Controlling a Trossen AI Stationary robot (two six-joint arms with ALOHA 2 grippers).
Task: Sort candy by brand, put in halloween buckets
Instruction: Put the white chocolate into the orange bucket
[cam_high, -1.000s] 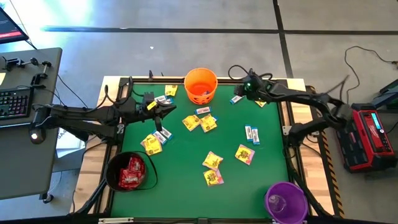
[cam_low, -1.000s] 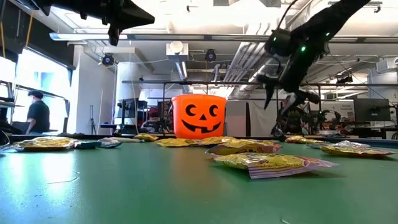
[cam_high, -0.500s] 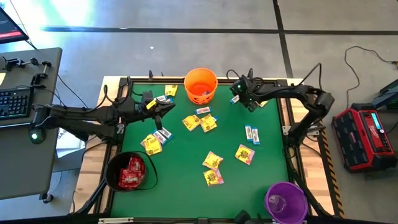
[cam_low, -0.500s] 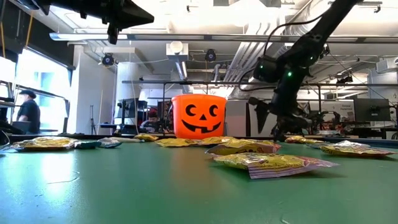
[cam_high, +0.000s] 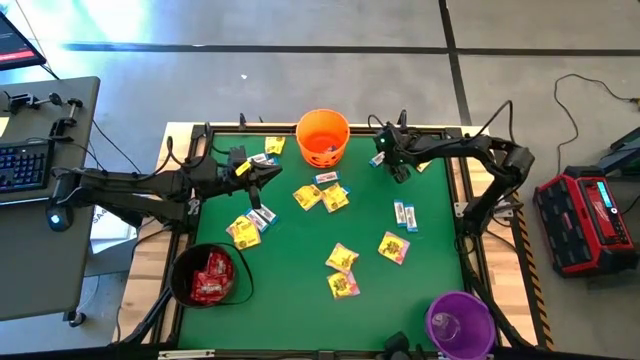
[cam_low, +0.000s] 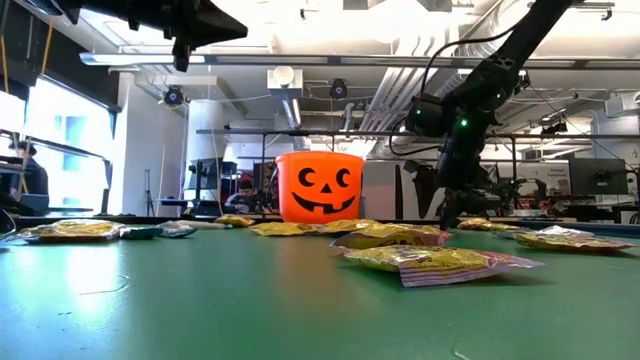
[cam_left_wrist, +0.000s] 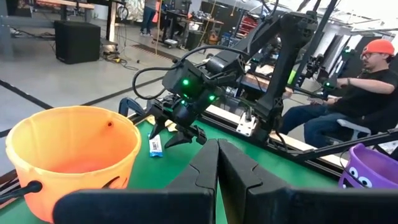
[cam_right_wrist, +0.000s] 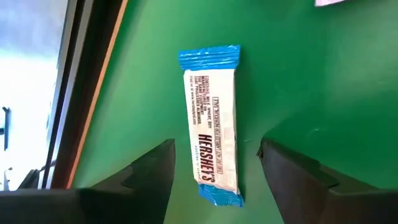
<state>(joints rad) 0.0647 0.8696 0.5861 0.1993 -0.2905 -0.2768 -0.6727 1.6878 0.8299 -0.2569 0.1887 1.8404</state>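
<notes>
1. Right gripper (cam_high: 385, 163) sits at upper centre-right of the high view, just right of the orange bucket (cam_high: 322, 137), low over the green table (cam_high: 430, 250). Fingers spread wide, nothing gripped yet.

2. Target: a white-with-blue candy bar (cam_right_wrist: 211, 122), flat on the felt. In the right wrist view it lies centred in the gap between the two dark fingers (cam_right_wrist: 155, 171), long axis running away from the camera, near end well inside the fingertips. Apart from both fingers; no contact visible.

3. Same bar (cam_left_wrist: 155, 146) shows in the left wrist view, just beside the orange bucket's wall and below the right gripper's tips.

4. Step in hand, as judged: descend and pinch this bar. To do it well, come straight down with the bar centred, so the fingers close across its narrow width, not its length. Tips should reach the felt before closing; the packet is thin and slick and could slide out or tip up.

5. Table edge rail lies near one finger; avoid drifting toward it.

6. Left gripper (cam_high: 270, 176) waits at centre-left of the high view above scattered candy, fingers closed together, empty.

7. Black bucket (cam_high: 208, 275), lower left, holds red packets; purple bucket (cam_high: 460, 322), lower right.
</notes>
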